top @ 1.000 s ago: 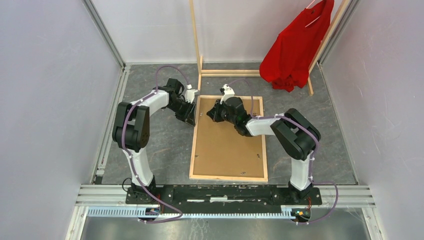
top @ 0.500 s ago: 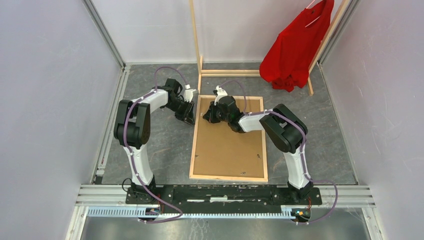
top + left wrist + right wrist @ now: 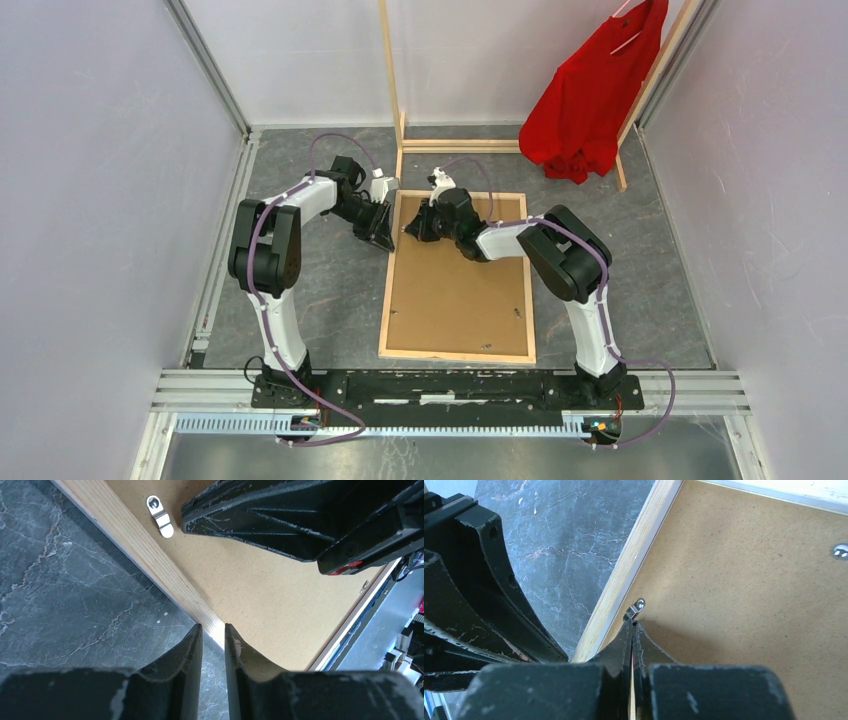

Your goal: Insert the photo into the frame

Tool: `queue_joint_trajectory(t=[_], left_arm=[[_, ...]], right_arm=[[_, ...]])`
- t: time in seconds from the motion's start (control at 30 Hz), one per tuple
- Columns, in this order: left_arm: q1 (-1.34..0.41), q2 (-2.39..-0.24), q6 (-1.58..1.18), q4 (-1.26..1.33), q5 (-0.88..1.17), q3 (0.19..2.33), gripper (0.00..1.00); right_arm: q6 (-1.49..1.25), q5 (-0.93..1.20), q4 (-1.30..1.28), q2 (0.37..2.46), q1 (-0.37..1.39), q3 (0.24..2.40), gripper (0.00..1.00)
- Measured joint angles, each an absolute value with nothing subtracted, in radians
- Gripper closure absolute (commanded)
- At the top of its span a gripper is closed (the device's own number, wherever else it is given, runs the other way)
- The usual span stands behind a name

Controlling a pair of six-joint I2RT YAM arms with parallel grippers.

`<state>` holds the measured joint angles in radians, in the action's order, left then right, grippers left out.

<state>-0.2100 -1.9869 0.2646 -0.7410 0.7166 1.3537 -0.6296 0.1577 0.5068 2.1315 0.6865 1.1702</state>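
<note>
**A:** How many frames are sitting on the counter (image 3: 320,290)?

**B:** One. The frame (image 3: 455,356) is lying flat with its brown board back facing up, in the middle of the counter between the two arms.

**A:** And the photo?

**B:** One as well. The photo (image 3: 455,295) is lying inside the frame and showing only its plain brown board back. The wood rails are running round all four of its sides.

**A:** What are the left fingers doing?

**B:** The left fingers (image 3: 185,670) are hovering at the frame's left rail, near its far corner. The two of them are standing slightly parted, and the rail is showing in the narrow gap. I cannot tell whether they are touching the wood.

**A:** And the right pair?

**B:** The right fingers (image 3: 616,655) are pressing together, clenched with nothing between them. Their tips are meeting a small metal clip (image 3: 637,606) at the inner edge of that same left rail.

**A:** How many clips are showing?

**B:** Two in the right wrist view. There is that one, and a second clip (image 3: 840,551) is sitting on the board near another rail.

**A:** Anything else standing around?

**B:** One wooden rack (image 3: 391,70) is standing behind the frame. One red shirt (image 3: 590,90) is hanging from its right side.
</note>
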Motion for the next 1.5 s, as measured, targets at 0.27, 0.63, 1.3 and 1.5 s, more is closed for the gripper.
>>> queue_joint_trajectory(t=[0.27,0.63,1.3,1.5], left_arm=[[-0.208,-2.005,0.264,-0.741,0.696,1.363,0.82],[-0.208,-2.017,0.263,-0.731,0.691,1.362,0.83],[-0.208,-2.017,0.263,-0.73,0.691,1.362,0.83],[-0.208,-2.017,0.263,-0.73,0.691,1.362,0.83]], right_arm=[[-0.634,0.159,0.512,2.131,0.671,1.168,1.0],[-0.651,0.184,0.53,2.141,0.67,1.168,1.0],[-0.701,0.21,0.585,2.173,0.669,1.176,1.0],[-0.722,0.21,0.595,2.177,0.671,1.176,1.0]])
